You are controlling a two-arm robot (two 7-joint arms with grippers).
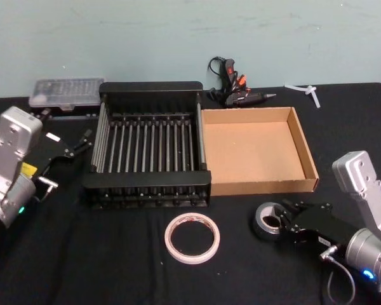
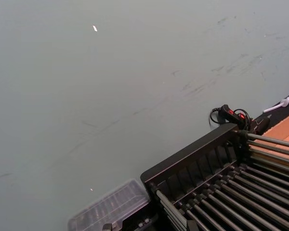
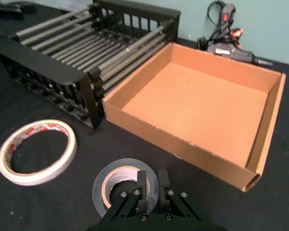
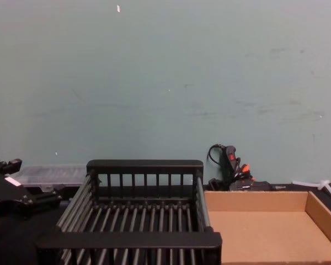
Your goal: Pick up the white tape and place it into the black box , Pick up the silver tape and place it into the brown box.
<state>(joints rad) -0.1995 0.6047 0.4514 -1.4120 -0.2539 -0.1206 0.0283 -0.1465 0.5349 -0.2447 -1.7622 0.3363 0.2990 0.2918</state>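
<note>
In the head view, the right claw (image 1: 284, 220) sits at the near right of the black tabletop (image 1: 101, 254), its fingers pinched on the near wall of the silver tape (image 1: 270, 219), which lies flat just in front of the brown box (image 1: 260, 151). The white tape (image 1: 192, 237) lies flat to the left of the silver roll, in front of the black box (image 1: 150, 143), touching neither box. The two boxes stand side by side, touching. The left claw (image 1: 82, 143) hangs at the far left beside the black box; it is wide open.

The left wrist view shows the black box's far corner (image 2: 192, 159) and a clear case (image 2: 111, 207) beside it.

In the right wrist view, the right claw's fingers (image 3: 142, 185) are closed together over the silver tape's (image 3: 111, 185) rim, one inside the core, one outside. The white tape (image 3: 36, 151) lies nearby.

The chest view shows both boxes from the side, with a glue gun (image 4: 231, 165) behind them.
</note>
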